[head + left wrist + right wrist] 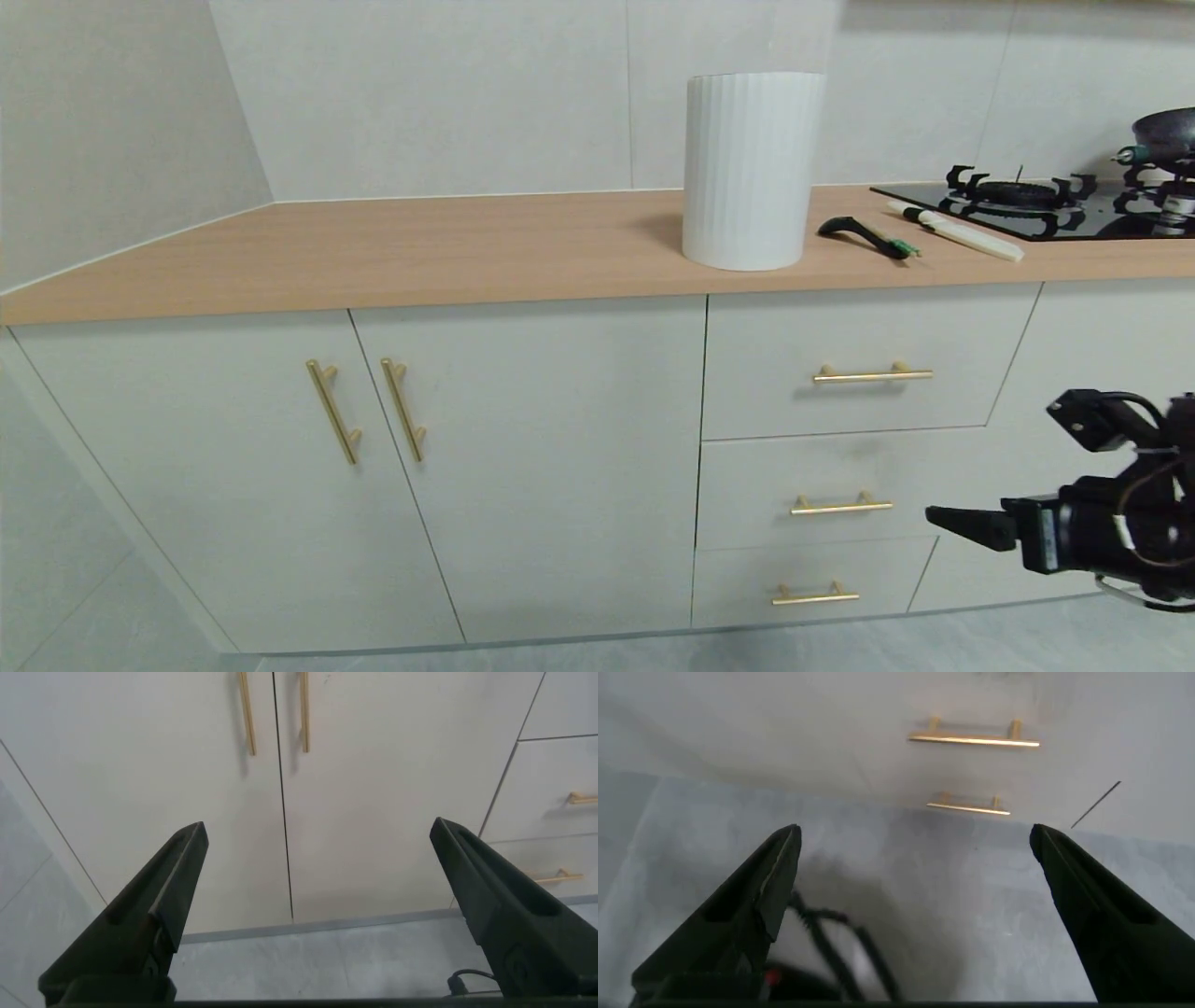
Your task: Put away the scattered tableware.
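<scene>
Tableware lies on the counter (420,247) beside the white jar (747,173): a black peeler (864,233) and a white knife (957,235). Both look light, hard and thin, so a pinch across the middle seems best. The left gripper (318,831) and right gripper (913,835) are spread wide and hold nothing, low by the cupboards.

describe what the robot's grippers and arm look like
The left gripper and right gripper are matte black, each with two long wedge-shaped fingers tapering to blunt tips. The right arm is blocky and black, with looped black cables.

One canister (752,173), one peeler (864,235), one knife (957,233)
</scene>
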